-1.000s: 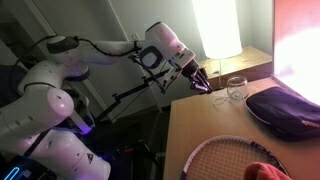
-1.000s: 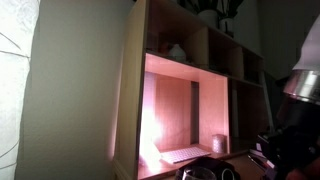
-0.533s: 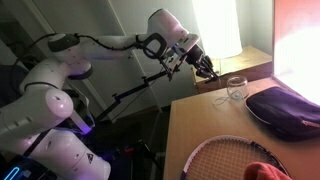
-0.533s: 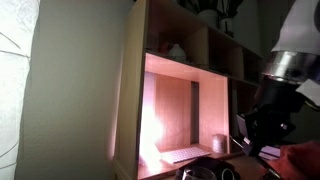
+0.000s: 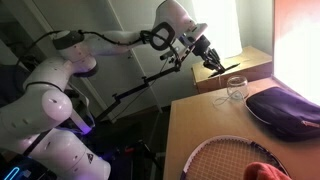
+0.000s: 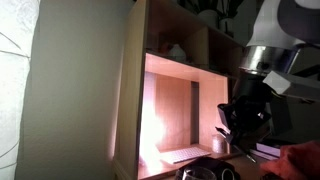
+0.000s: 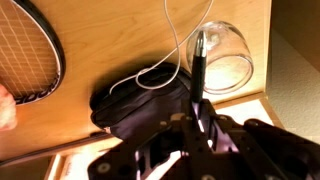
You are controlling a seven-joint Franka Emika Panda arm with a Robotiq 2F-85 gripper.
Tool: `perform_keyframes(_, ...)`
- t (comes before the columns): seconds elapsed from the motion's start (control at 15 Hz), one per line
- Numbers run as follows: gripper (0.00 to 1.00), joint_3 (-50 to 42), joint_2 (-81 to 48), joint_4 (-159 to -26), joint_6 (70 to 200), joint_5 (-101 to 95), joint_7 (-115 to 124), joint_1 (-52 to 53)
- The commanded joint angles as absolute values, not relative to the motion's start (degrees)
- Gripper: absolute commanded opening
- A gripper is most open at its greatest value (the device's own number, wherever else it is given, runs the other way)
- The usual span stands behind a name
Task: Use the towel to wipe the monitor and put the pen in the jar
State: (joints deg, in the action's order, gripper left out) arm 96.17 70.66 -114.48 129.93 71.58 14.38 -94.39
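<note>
Looking down from the wrist, a sliver of orange towel [image 7: 5, 108] sits at the far left edge. Next comes the racket [image 7: 30, 55] on the wooden table [image 7: 110, 35], then a dark zippered pouch [image 7: 140, 100] with a white cable [image 7: 172, 50] looping off it. Furthest right is the gripper [image 7: 198, 112], its jaws clamped on a dark pen [image 7: 199, 65]. The pen's tip shows against the near rim of the clear jar [image 7: 228, 58]; whether it is inside the mouth cannot be told. An exterior view adds what the wrist misses: the white arm [image 5: 60, 80] reaches in from the left and holds the gripper [image 5: 215, 63] above and just beside the jar [image 5: 236, 90]. A glowing lampshade [image 5: 218, 25] stands behind, and the monitor [image 5: 300, 40] shines pinkish at the far right. There the towel [image 5: 262, 172] lies at the bottom edge beside the racket, well apart from the monitor. In an exterior view a wooden shelf unit [image 6: 135, 90] fills the middle, with one compartment lit pink. To its right the gripper [image 6: 238, 118] hangs as a dark mass that blocks the right of the shelves, and the pen shows as a thin slanting shape below.
</note>
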Motion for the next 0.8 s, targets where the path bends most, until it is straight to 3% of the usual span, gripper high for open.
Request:
perform_keyframes(0.0, 0.03, 96.0, 69.0, -109.1, 126.7, 67.8, 17.2, -97.8)
perform_keyframes(0.73, 0.03, 97.1, 68.5, -99.5, 124.7, 65.6, 19.4, -103.2)
